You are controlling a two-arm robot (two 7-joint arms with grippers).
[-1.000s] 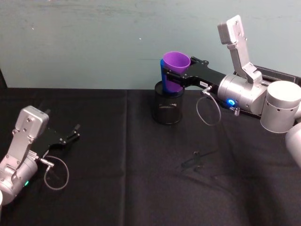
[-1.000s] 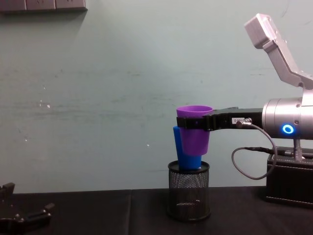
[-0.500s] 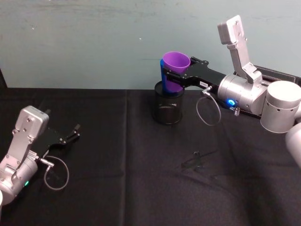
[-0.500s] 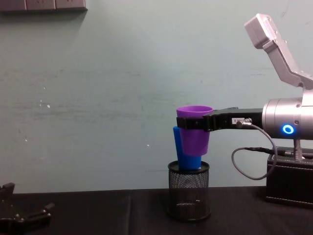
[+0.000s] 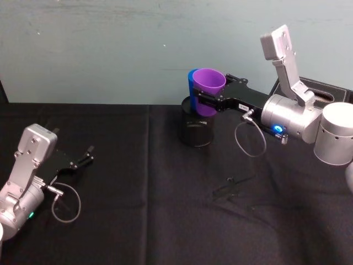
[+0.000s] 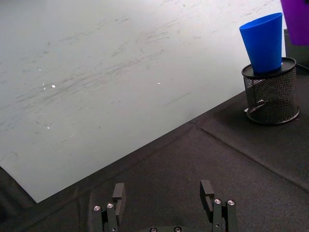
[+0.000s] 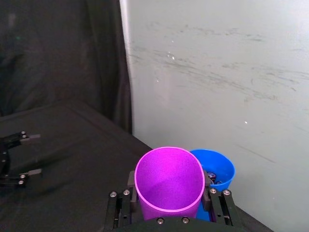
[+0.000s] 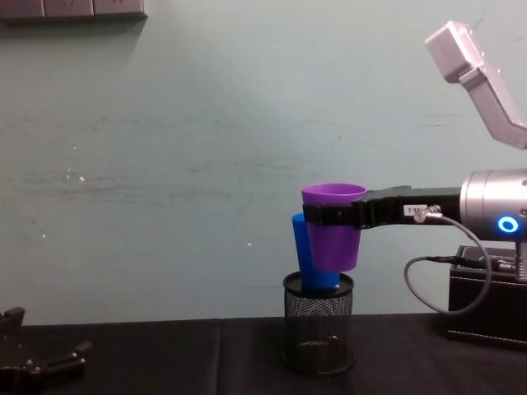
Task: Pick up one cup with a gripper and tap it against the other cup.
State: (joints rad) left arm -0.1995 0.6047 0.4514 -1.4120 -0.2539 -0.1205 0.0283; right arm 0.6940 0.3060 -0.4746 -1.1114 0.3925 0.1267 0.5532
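My right gripper (image 5: 205, 99) is shut on the purple cup (image 5: 208, 89), holding it upright in the air by its upper wall. The blue cup (image 5: 191, 83) stands upright on top of a black mesh pen holder (image 5: 197, 130) at the back of the table. In the chest view, the purple cup (image 8: 333, 239) hangs just right of the blue cup (image 8: 300, 255) and overlaps it. I cannot tell whether they touch. The right wrist view has the purple cup (image 7: 169, 186) in front of the blue cup (image 7: 219, 166). My left gripper (image 5: 87, 154) rests open at the left, far from both.
A teal wall rises right behind the pen holder (image 8: 318, 329). A black box (image 8: 486, 296) sits at the back right under my right arm. A small dark object (image 5: 231, 187) lies on the black cloth (image 5: 149, 210) mid-table.
My right gripper has shifted a little to the right and down with the purple cup. More of the blue cup's rim now shows on the left. The left arm has not moved.
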